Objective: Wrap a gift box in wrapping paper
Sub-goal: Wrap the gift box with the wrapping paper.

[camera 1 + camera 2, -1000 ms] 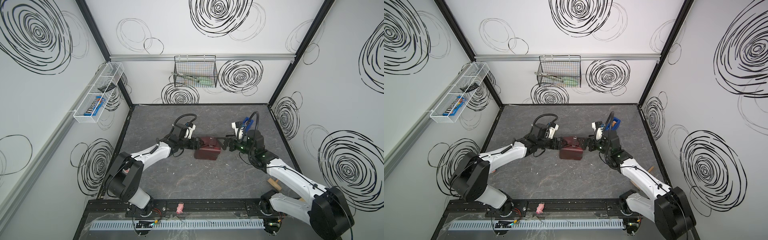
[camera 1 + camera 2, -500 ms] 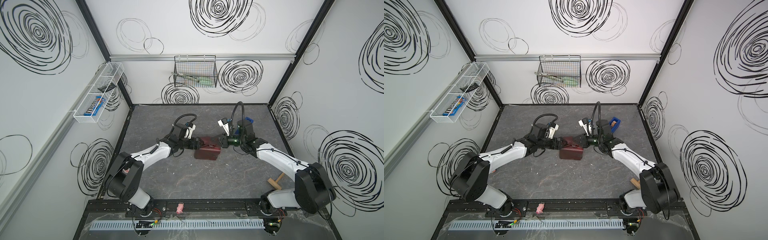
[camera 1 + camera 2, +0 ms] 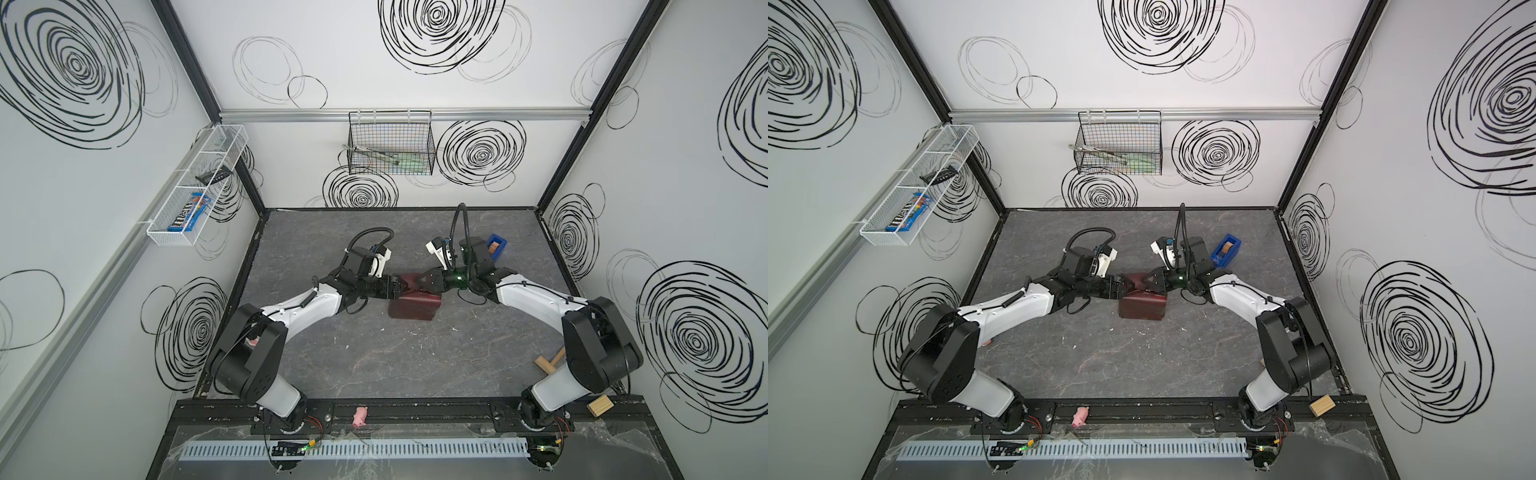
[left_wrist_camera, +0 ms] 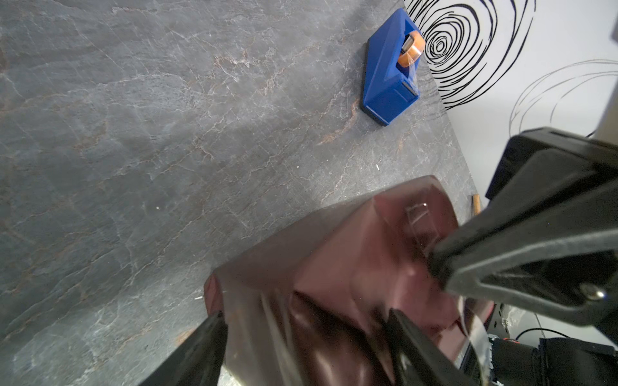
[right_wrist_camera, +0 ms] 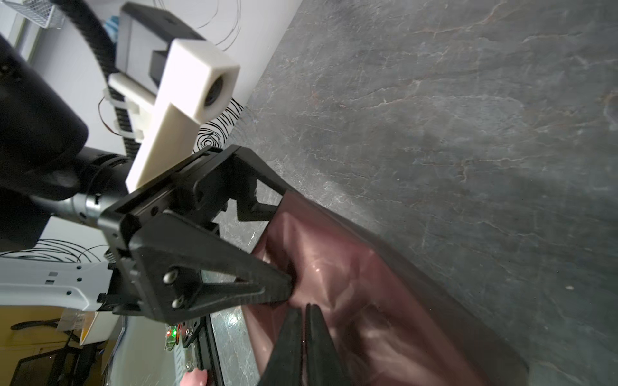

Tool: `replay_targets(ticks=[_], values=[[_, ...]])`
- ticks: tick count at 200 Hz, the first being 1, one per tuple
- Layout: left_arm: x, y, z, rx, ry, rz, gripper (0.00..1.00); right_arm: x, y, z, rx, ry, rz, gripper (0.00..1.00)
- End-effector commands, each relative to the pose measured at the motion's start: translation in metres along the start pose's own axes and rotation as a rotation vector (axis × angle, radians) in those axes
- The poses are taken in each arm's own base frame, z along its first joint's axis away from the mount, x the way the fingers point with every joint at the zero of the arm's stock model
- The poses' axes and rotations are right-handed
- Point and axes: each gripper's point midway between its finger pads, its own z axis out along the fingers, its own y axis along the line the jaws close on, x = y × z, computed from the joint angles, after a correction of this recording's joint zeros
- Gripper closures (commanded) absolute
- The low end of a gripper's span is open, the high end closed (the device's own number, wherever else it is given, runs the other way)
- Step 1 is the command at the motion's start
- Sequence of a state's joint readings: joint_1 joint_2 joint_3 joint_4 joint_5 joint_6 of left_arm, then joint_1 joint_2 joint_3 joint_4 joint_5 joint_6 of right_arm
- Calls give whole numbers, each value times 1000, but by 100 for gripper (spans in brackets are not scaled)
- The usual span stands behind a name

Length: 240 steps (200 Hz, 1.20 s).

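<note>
Pink toy (image 3: 360, 415): lies on the front rail.
Surface (image 3: 374, 361): grey and marbled.
Wrapping paper (image 3: 413, 306): maroon, folded into a box-shaped parcel at mid-surface between both pincers. The gift box is hidden beneath it.
Left pincer (image 5: 281, 251): spread, fingertips against the parcel's end.
Right pincer (image 5: 302, 312): pressed together, tips at the parcel's top. Cannot tell whether a fold is nipped.
Tape dispenser (image 4: 389, 72): blue, behind the right arm, apart from the parcel.
Wire basket (image 3: 390, 145): hangs on the back wall.
</note>
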State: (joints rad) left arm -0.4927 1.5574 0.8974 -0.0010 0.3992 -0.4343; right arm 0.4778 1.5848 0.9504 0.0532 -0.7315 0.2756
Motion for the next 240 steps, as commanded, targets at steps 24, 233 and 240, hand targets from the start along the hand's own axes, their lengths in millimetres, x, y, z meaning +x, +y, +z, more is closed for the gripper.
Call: replay_targets(ticks=[24, 233, 240], values=[[49, 33, 5, -120, 155, -47, 22, -3, -24, 5, 117, 23, 60, 89], [48, 32, 4, -119, 149, -44, 22, 45, 70, -52, 1, -87, 103, 61], [48, 31, 4, -119, 150, -44, 22, 48, 70, -52, 1, -88, 109, 60]])
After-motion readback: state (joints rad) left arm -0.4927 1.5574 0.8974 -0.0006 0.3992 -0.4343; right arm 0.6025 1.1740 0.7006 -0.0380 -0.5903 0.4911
